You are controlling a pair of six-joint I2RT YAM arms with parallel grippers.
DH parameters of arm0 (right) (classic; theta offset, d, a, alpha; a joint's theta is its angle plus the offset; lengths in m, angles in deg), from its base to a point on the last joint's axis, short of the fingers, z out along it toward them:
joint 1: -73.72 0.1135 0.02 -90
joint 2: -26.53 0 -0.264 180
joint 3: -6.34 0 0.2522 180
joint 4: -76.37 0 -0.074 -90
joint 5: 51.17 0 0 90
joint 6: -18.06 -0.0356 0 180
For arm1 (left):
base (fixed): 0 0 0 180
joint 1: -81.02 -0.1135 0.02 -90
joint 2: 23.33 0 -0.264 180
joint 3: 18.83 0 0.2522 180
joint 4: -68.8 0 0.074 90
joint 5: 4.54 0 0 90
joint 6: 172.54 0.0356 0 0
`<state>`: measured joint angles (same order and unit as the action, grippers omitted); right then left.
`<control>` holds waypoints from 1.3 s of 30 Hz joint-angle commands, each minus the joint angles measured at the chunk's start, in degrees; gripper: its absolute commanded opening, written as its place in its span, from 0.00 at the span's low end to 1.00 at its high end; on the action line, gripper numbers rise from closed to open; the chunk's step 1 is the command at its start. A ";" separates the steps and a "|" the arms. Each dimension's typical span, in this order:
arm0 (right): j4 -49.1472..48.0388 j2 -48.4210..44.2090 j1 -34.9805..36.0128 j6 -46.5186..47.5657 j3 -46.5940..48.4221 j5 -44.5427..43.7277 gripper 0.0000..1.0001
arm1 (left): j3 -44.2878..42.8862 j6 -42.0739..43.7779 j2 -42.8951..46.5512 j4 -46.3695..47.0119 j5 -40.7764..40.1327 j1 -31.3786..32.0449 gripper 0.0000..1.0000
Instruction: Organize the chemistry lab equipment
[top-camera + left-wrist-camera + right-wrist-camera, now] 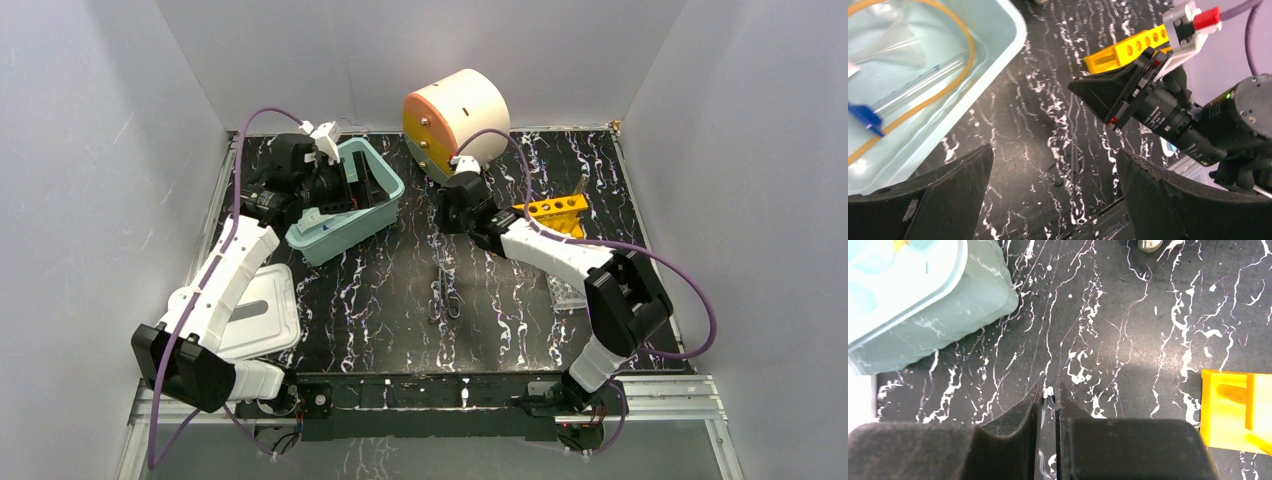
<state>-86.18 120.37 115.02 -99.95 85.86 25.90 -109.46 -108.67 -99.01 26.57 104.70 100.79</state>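
Observation:
My right gripper [1049, 388] is shut on the metal forceps, held low over the black marbled table; only their small shiny tip shows between the pads. In the top view that gripper [447, 207] hangs right of the teal bin [392, 188]. My left gripper [1055, 150] is open with nothing between its fingers, beside the bin's rim [998, 65]. Inside the bin lie a blue-capped tube [865, 117], a yellow hose [960, 75] and clear glassware. The metal forceps [445, 295] hang above mid-table. The yellow holed rack [555, 212] stands to the right.
An orange and cream drum [455, 120] stands at the back. A white lid [262, 312] lies by the left arm. A clear well plate [568, 294] peeks out under the right arm. The enclosure's grey walls close in on both sides.

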 commanded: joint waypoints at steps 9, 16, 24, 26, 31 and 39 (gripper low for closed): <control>-5.66 -7.18 -5.60 -8.57 -1.89 11.06 0.00 | 18.65 -8.41 -1.78 24.68 5.95 9.57 0.84; -6.76 -8.93 -7.37 -10.37 -3.22 15.94 0.00 | 20.90 -9.23 -7.85 33.06 2.65 14.23 0.76; -7.46 -10.57 -9.13 -12.94 -5.15 18.14 0.00 | 23.40 -9.55 -13.19 40.64 3.88 17.16 0.51; -7.68 -10.89 -9.50 -13.40 -5.63 18.64 0.00 | 23.78 -9.19 -13.86 40.77 2.81 17.88 0.47; -7.99 -11.38 -10.33 -14.33 -6.66 20.35 0.00 | 24.76 -8.09 -15.46 41.81 1.45 18.61 0.41; -8.15 -12.26 -11.65 -15.21 -7.56 22.48 0.00 | 24.01 -6.56 -16.67 41.87 2.65 19.73 0.17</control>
<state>-90.38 111.00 104.13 -113.52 78.38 45.96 -85.26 -117.19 -115.38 66.83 106.91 119.70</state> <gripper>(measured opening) 0.192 0.178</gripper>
